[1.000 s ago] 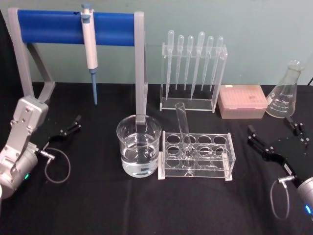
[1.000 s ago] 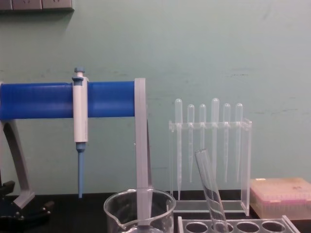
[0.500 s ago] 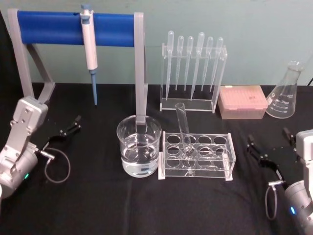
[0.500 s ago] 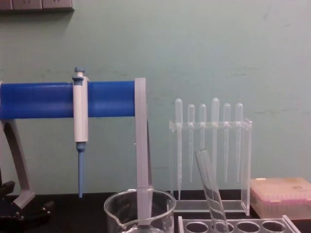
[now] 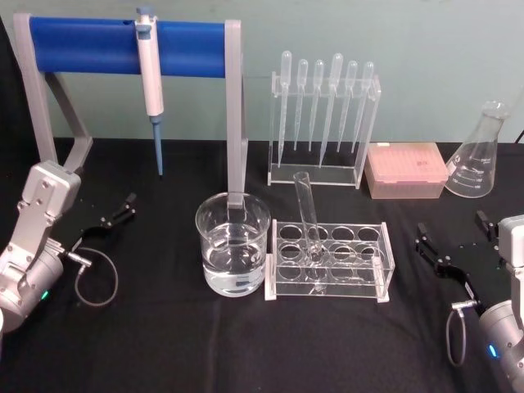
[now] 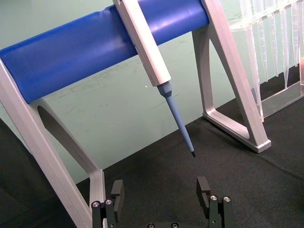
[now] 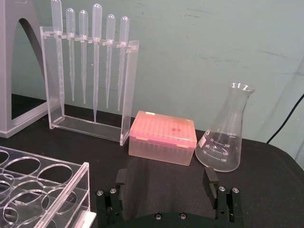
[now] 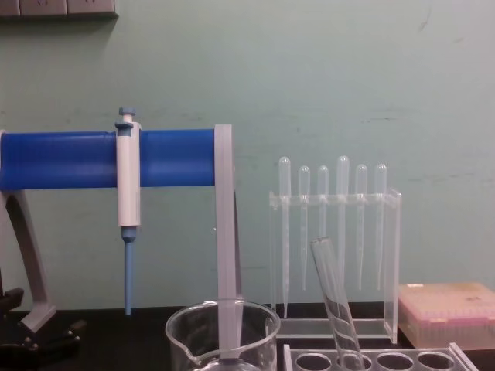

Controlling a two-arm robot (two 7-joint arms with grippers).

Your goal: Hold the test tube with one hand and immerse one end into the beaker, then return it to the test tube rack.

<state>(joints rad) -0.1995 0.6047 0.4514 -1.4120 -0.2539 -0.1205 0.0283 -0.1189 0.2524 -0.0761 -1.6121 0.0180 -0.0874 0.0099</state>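
Head view: clear glass test tube (image 5: 307, 217) standing tilted in the clear acrylic rack with round holes (image 5: 329, 259), rim leaning toward the wide clear glass beaker (image 5: 232, 243), which sits just beside the rack and is partly filled with water. Right black two-fingered claw (image 5: 452, 247) low over the black surface (image 5: 164, 336), on the far side of the rack from the beaker, fingers spread wide, empty. Compared with a second ago, wrist rotated and claw shifted slightly; distance to the rack little changed. Left claw (image 5: 117, 212) parked well apart from the beaker on its other side, open, unmoved.

Left wrist view: both left fingers (image 6: 117, 194) wide apart, nothing between; blue-and-white pipettor (image 6: 156, 66) hanging from the blue bar (image 6: 95, 42) beyond.

Right wrist view: right fingers (image 7: 209, 183) wide, empty; corner of the rack near, pink tip box (image 7: 163, 137) and conical glass flask (image 7: 227, 128) beyond.

Chest view: tube tilted in the rack, beaker rim beside it.

Judgement: reorientation reads as setup for a reach; tube not yet grasped, task at its start.
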